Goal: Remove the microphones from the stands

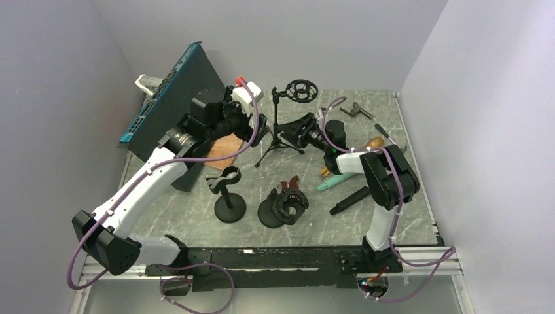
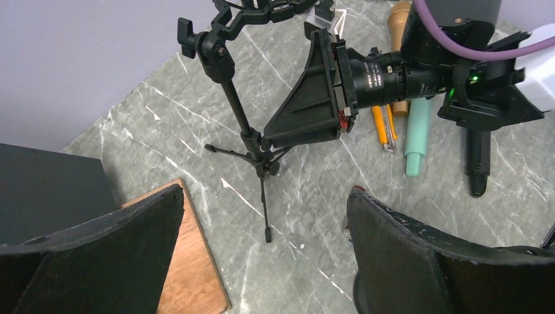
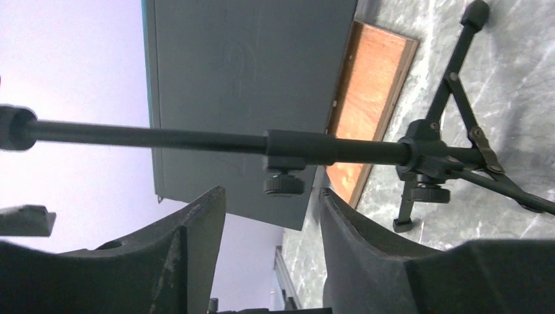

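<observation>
Two grippers are seen in the top view, at either side of the tripod stand in the upper middle of the frame: the left gripper at its left and the right gripper at its right, level with the lower pole. The black microphone is laid flat on the surface at the lower right, well apart from the stand and near the right arm. A ring mount is carried at the stand's top.

In the left wrist view, the left gripper is spread wide, its fingers at the bottom corners with nothing pinched between them. The stand is seen upright in the upper middle. The right gripper is met at the pole just above the legs; whether it touches cannot be told. The microphone is seen at the right edge, beside a teal cylinder. A wooden board is laid at the lower left.

In the right wrist view, the right gripper is parted, with nothing pinched. The pole is run across the middle of the frame just beyond the fingers, and its clamp knob is seen over the gap. A dark panel fills the upper middle.
</observation>
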